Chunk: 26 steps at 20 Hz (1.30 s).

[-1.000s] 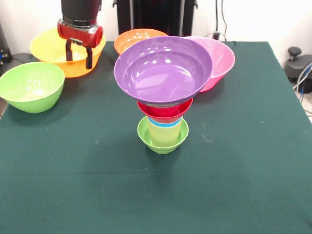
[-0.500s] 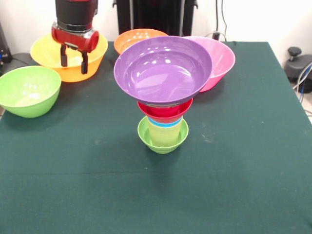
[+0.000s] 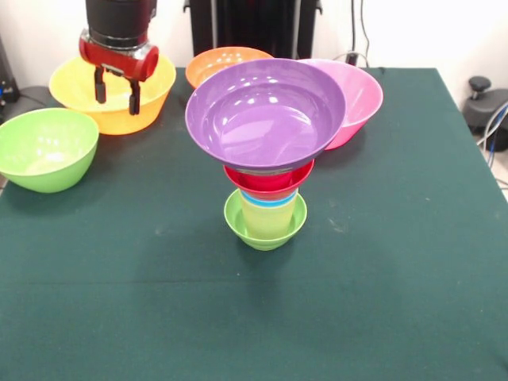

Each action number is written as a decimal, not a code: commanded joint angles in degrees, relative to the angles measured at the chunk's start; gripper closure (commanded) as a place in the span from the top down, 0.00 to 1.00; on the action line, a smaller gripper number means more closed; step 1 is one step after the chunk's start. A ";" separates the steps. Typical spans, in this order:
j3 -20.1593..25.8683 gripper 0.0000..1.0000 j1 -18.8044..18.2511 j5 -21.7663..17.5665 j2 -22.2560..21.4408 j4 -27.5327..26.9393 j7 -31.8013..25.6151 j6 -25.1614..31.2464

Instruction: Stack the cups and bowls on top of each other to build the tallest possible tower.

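Observation:
The tower stands mid-table: a small lime-green bowl (image 3: 266, 230) at the base, a pale yellow cup (image 3: 270, 216) in it, a blue cup rim (image 3: 268, 199), a small red bowl (image 3: 268, 179) and the wide purple bowl (image 3: 266, 111) on top. The red cup is hidden. My gripper (image 3: 117, 98) is open and empty. It hangs over the large yellow bowl (image 3: 70, 79) at the far left. The large green bowl (image 3: 46, 148) sits at the left edge. The orange bowl (image 3: 222, 59) and the pink bowl (image 3: 361, 95) stand behind the tower.
The green tablecloth (image 3: 381, 278) covers the table. The robot's black pedestal (image 3: 254, 24) stands at the far side. A cable and dark gear (image 3: 486, 107) lie off the right edge.
My gripper has moved up and to the left over the yellow bowl, still open. The green bowl sits slightly further left than a second ago. The tower has not moved.

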 commanded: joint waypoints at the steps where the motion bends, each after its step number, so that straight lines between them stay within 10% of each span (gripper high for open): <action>1: 4.03 1.00 2.54 0.59 -3.91 -0.12 -11.30 9.26; 9: 5.31 1.00 3.25 3.94 -7.37 -0.57 -12.87 19.18; 26: 11.77 1.00 -2.03 -3.46 1.20 -3.11 -13.68 5.07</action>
